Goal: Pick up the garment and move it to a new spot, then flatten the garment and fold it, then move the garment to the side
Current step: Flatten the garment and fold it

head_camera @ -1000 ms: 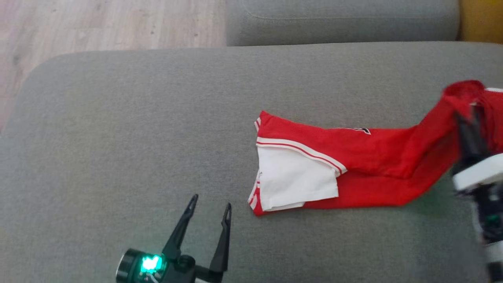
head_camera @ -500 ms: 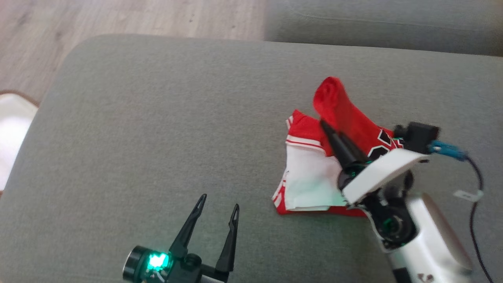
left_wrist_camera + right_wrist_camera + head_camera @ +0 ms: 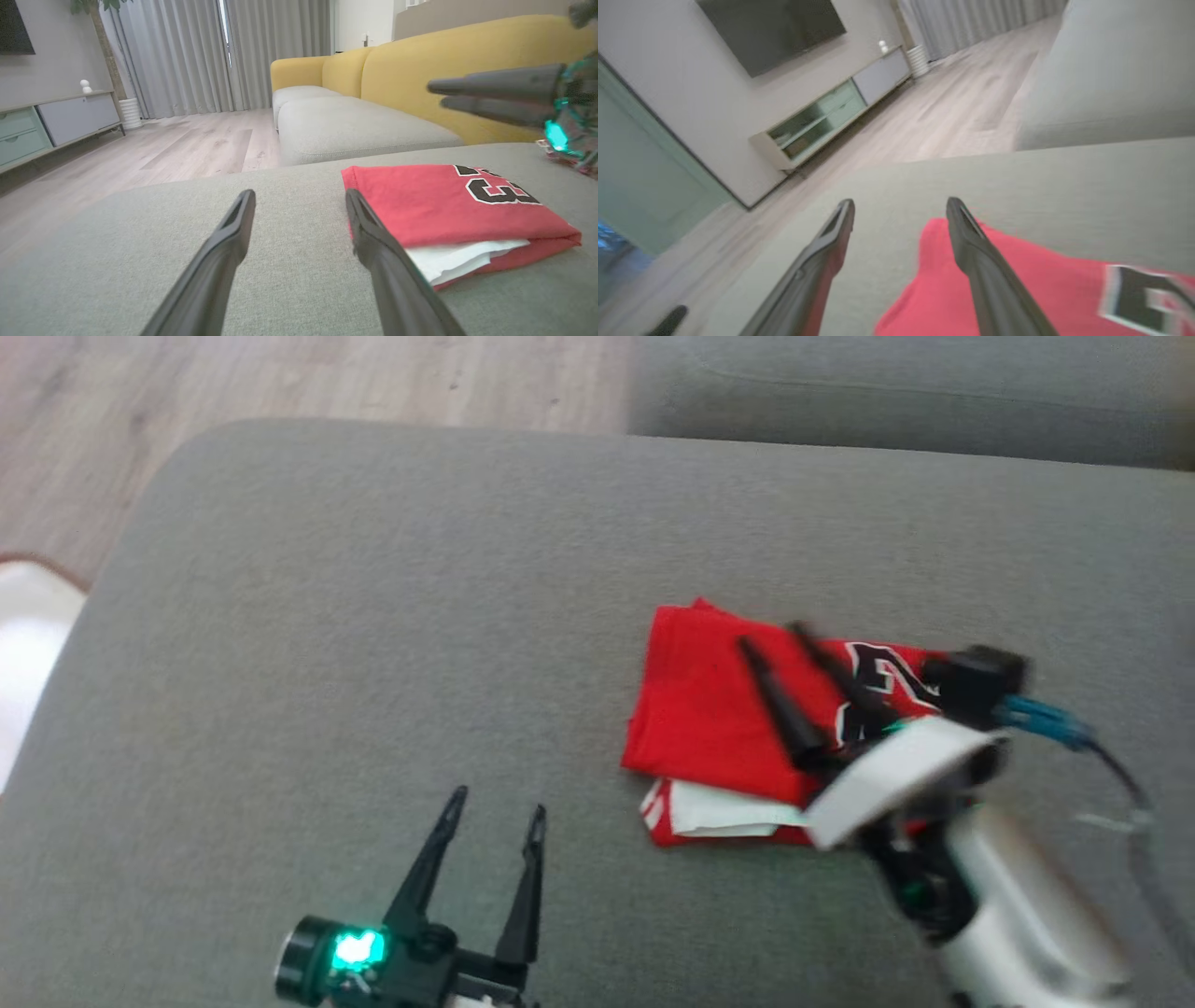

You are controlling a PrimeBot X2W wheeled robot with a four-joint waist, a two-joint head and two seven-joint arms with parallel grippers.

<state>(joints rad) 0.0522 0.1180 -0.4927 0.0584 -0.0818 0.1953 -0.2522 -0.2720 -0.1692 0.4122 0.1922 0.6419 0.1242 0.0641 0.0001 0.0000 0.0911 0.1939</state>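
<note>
The garment (image 3: 719, 719), a red jersey with black numbers and a white inner layer, lies folded on the grey cushion (image 3: 373, 616). Its red top layer covers most of the white one, which peeks out at the near edge. My right gripper (image 3: 769, 635) hovers just over the garment, open, with nothing between its fingers. In the right wrist view the right gripper (image 3: 900, 202) points past the garment (image 3: 1017, 280) edge. My left gripper (image 3: 498, 803) stands open to the left of the garment, apart from it. In the left wrist view, the left gripper (image 3: 299, 193) is open beside the garment (image 3: 444, 205).
The cushion's rounded far-left corner drops to a wood floor (image 3: 327, 373). A second grey cushion (image 3: 887, 392) lies beyond, and a yellow sofa back (image 3: 467, 60) rises behind. A TV cabinet (image 3: 831, 121) stands far off. A blue cable (image 3: 1046, 719) trails from my right wrist.
My right gripper carried the red half leftward over the white part, laid it down and opened. The head camera shifted early on. The left gripper stayed open in place.
</note>
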